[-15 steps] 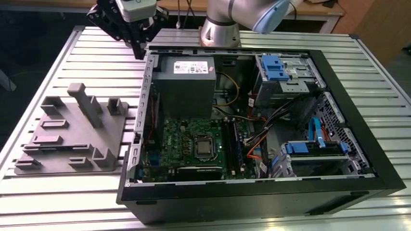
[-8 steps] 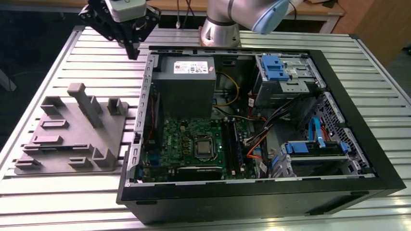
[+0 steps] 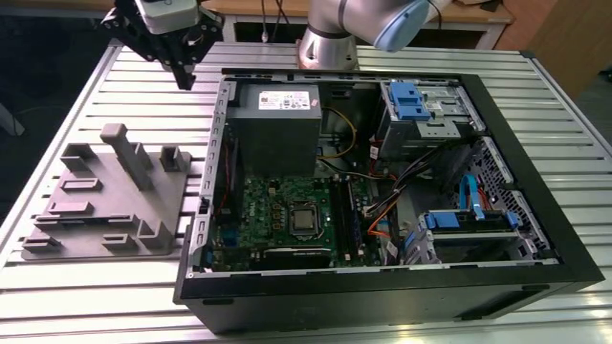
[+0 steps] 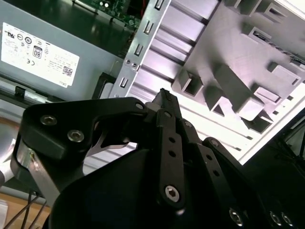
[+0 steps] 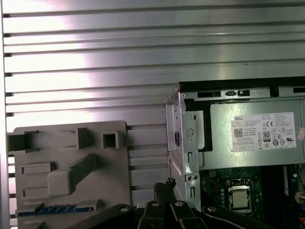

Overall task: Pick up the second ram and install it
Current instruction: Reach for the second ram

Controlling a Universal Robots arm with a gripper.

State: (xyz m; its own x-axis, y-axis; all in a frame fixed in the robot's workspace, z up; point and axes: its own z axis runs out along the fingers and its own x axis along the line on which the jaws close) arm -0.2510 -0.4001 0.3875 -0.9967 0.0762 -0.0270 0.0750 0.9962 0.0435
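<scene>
A ribbed metal counter (image 3: 143, 107) carries an open black computer case (image 3: 383, 287) with a green board (image 3: 272, 201) inside; wooden furniture (image 3: 478, 11) stands behind. Beside the case lies a matte grey plastic tray (image 3: 105, 208) of blocks and slots. The second ram (image 5: 57, 208), a thin strip, seems to stand on edge in a tray slot. The black end effector (image 3: 185, 80) hangs above the counter just outside the case's corner, well apart from the ram, its fingers together on nothing.
</scene>
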